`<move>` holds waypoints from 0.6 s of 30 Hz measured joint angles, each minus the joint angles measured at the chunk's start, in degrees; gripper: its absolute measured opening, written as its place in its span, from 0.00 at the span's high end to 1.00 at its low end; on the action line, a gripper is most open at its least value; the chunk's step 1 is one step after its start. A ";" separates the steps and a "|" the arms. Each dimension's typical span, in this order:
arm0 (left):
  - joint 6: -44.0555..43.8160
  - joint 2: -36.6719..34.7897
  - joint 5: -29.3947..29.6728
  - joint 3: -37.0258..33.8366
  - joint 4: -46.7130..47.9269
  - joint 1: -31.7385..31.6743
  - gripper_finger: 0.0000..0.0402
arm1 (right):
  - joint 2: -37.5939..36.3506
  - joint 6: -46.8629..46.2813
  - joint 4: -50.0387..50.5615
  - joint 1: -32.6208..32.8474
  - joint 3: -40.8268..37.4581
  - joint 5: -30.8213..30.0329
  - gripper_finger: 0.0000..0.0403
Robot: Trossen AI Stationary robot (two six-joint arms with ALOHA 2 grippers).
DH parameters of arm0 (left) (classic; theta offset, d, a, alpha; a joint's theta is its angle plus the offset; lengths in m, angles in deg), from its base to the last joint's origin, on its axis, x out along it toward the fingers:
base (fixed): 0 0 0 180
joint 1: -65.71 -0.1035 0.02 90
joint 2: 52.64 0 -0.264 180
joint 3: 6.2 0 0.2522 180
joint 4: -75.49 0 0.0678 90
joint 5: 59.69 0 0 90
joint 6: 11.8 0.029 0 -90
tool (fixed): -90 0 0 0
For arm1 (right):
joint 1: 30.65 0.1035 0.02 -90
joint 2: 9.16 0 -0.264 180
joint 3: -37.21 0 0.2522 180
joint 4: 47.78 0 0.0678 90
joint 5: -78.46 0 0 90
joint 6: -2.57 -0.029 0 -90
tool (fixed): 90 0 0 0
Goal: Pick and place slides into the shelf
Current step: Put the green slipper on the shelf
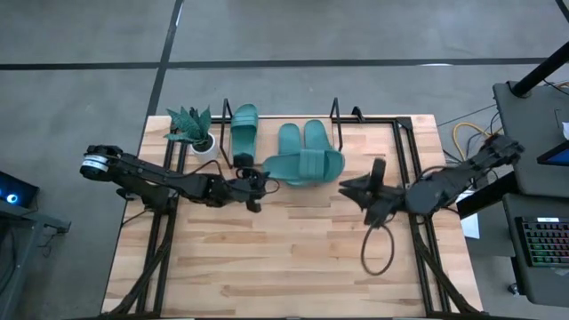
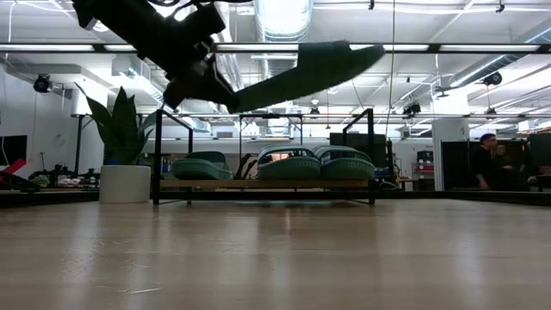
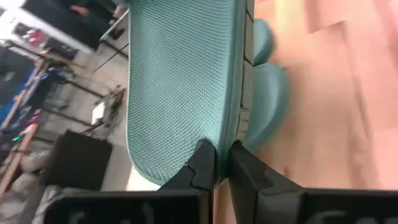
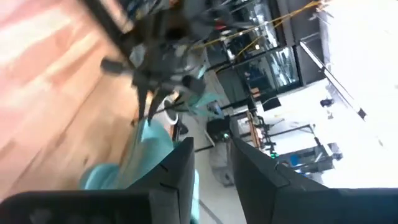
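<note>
Wooden counter (image 1: 293, 240): left hand (image 1: 253, 187) clamps a teal rubber slide sandal (image 1: 305, 166) aloft, next passing it to the right hand

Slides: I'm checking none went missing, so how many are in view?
4. One slide lies at the shelf's left end, two side by side at its right end, and the fourth slide hangs from the left gripper.
</note>
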 joint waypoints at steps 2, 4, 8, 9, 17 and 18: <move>0.08 0.00 -0.60 0.33 0.22 0.15 0.99 | 2.17 1.63 2.02 1.32 0.00 -1.63 0.76; 0.06 0.00 -0.70 0.79 0.00 0.21 0.99 | 4.41 1.80 4.46 2.24 -0.02 -3.79 0.73; 0.04 0.00 -0.37 1.33 -0.16 0.15 0.99 | 8.08 -2.06 8.71 2.90 -0.02 -8.38 0.64; 0.04 0.00 -0.28 1.45 -0.15 0.15 0.99 | 8.69 -3.21 9.65 2.91 -0.02 -9.14 0.62; 0.04 0.00 -3.43 1.77 -0.06 0.17 0.99 | 10.66 -5.06 11.75 2.89 -0.26 -16.21 0.49; 0.03 0.01 -3.66 1.77 -0.19 0.17 0.99 | 10.66 -4.43 11.76 2.86 -0.37 -16.32 0.48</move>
